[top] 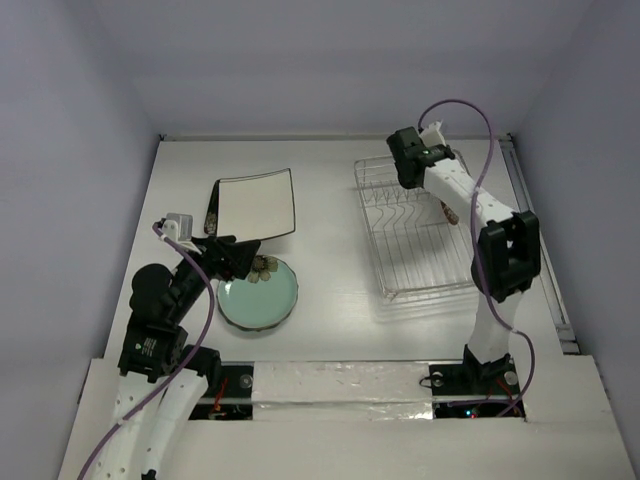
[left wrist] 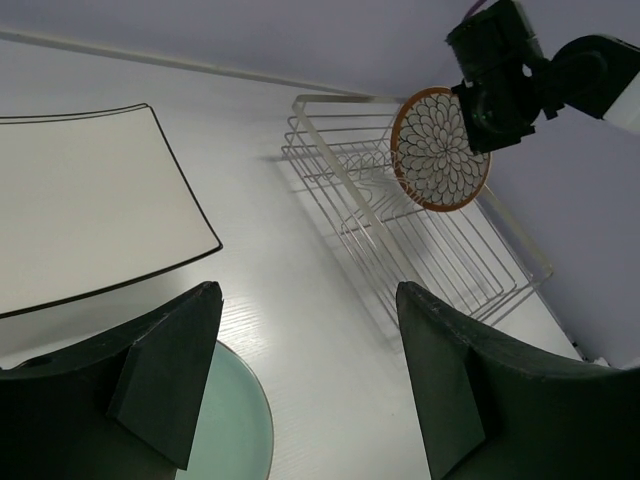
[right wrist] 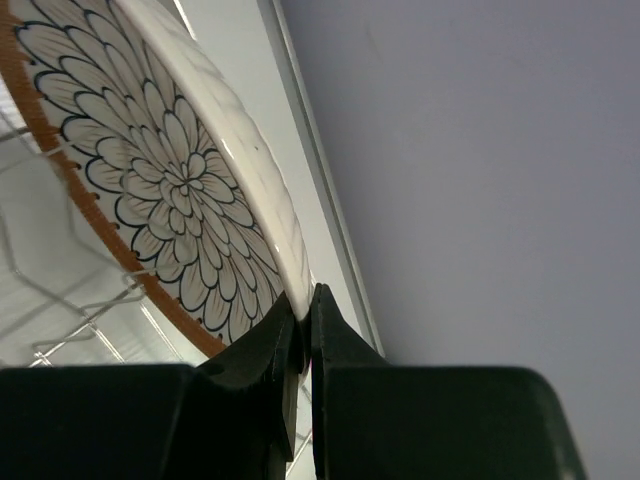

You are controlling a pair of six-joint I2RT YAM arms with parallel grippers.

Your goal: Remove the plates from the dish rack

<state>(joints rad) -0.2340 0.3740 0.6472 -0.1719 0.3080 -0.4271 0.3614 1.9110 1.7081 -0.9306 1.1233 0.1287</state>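
My right gripper (right wrist: 303,300) is shut on the rim of the round brown-rimmed petal-patterned plate (right wrist: 170,170) and holds it on edge over the wire dish rack (top: 420,235). The left wrist view shows this plate (left wrist: 438,150) above the rack (left wrist: 420,240). My left gripper (left wrist: 310,295) is open and empty, low over the table beside the round teal plate (top: 262,298), whose edge also shows in the left wrist view (left wrist: 230,430). The white square dark-rimmed plate (top: 255,205) lies flat behind it. A small dark floral piece (top: 211,216) peeks out at its left edge.
The rack holds no other plates. A rail (top: 535,240) runs along the table's right edge, close to the rack. Walls enclose the table at the back and sides. Bare table (top: 330,230) lies between the plates and the rack.
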